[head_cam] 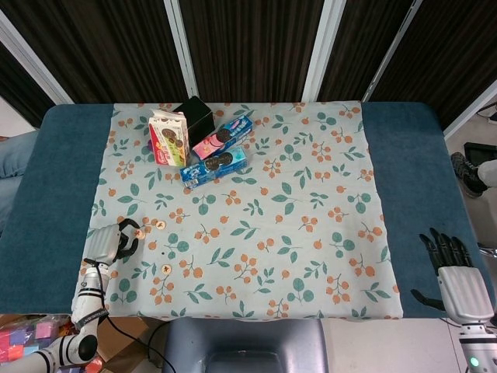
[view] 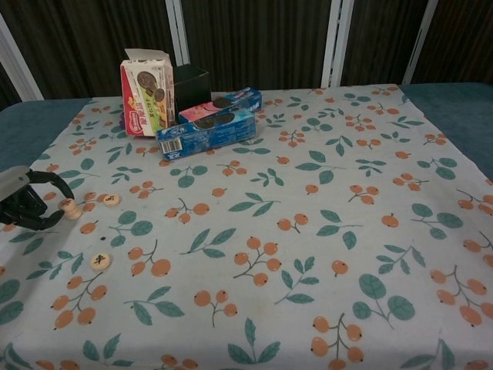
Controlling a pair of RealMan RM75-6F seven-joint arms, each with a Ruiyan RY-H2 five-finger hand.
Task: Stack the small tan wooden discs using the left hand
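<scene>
A small two-disc stack [view: 70,208] was seen at the fingertips of the left hand [view: 27,206]; whether it was grasped could not be told. Two discs [view: 112,200] [view: 100,260] remained loose on the cloth. The right hand [head_cam: 454,272] was open, idle.

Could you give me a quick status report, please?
Left hand fingers at a small stack of discs. Two loose discs nearby. Right hand open, idle. Nothing blocking.
</scene>
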